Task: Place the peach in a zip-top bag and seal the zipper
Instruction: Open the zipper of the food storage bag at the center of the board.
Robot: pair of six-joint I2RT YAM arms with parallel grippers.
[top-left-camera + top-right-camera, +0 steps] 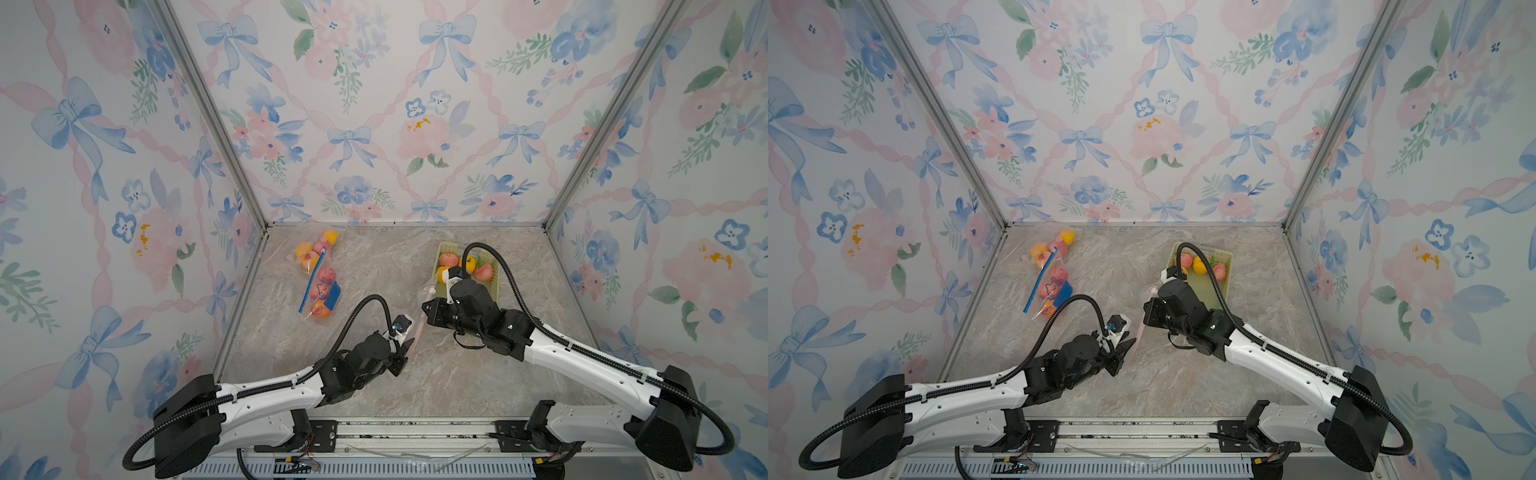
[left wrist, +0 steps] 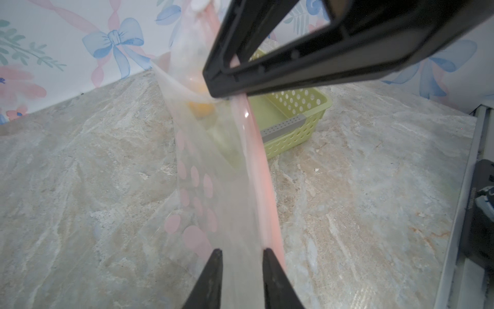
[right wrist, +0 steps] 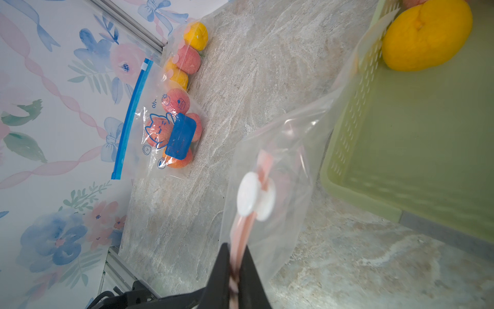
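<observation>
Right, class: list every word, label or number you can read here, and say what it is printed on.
"oh-": blue print on the blue-zipper bag, beside a cat drawing.
The blue label on that bag: print too blurred to read.
On the pink-zipper bag and green basket: no text seen.

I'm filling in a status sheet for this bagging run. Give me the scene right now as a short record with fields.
Held bag: clear zip-top bag with pink zipper; no fruit seen inside
Right end effector: shut on the bag's zipper strip
Left end effector: open, fingertips either side of the bag film
Slider: white slider on the zipper, near the right end effector
Peaches: left peach and right peach in the green basket
Elsewhere: blue-zipper bag full of fruit, lying near the left wall
</observation>
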